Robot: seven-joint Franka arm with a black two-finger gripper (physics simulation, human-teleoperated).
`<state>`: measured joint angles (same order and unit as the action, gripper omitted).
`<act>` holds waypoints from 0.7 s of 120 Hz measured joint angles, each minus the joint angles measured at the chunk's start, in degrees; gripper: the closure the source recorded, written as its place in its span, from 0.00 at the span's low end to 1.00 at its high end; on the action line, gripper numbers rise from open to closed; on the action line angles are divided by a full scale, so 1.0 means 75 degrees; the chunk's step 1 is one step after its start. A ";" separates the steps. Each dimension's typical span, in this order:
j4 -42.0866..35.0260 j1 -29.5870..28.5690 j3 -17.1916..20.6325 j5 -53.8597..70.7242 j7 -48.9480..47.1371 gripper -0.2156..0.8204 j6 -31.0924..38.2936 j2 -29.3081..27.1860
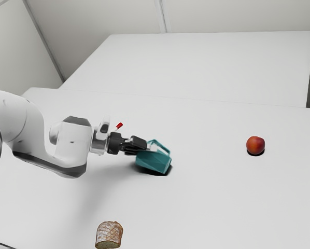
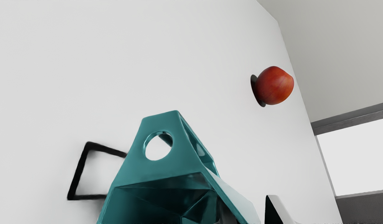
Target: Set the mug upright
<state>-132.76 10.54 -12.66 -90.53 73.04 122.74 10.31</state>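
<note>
Near the middle of the exterior view, the teal mug (image 1: 154, 162) lies tilted on the white table (image 1: 212, 207), mouth toward the gripper (image 1: 144, 148). Jaw state: cannot be determined; a grip on the mug is not confirmed. A wide span of matte tabletop separates the mug from the round, red-orange fruit (image 1: 255, 146) at the exterior view's right. The table's far edge runs beyond both. The crusty, cut bread (image 1: 109, 235) sits at the near side, well apart from the mug. Mug body: smooth, glossy, faceted interior; one flat face has a round hole.
</note>
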 joint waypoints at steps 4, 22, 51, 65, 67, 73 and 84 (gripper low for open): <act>0.0006 0.0002 0.0000 -0.0004 0.0065 0.85 0.0003 -0.0001; 0.0130 -0.0002 0.0105 -0.0008 0.0311 0.90 0.0035 -0.0077; 0.1595 -0.0029 0.0603 0.1100 0.0325 0.93 0.0305 -0.0427; 0.2751 0.0014 0.0889 0.3847 -0.0365 0.94 0.0458 -0.0305; 0.2870 0.0021 0.0910 0.4278 -0.0484 0.94 0.0465 -0.0287; 0.3092 0.0022 0.0944 0.5635 -0.0864 0.94 0.0473 -0.0221; 0.3218 0.0008 0.0957 0.7964 -0.1592 0.95 0.0406 -0.0102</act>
<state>-108.63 10.60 -5.49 -30.80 61.10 125.79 9.55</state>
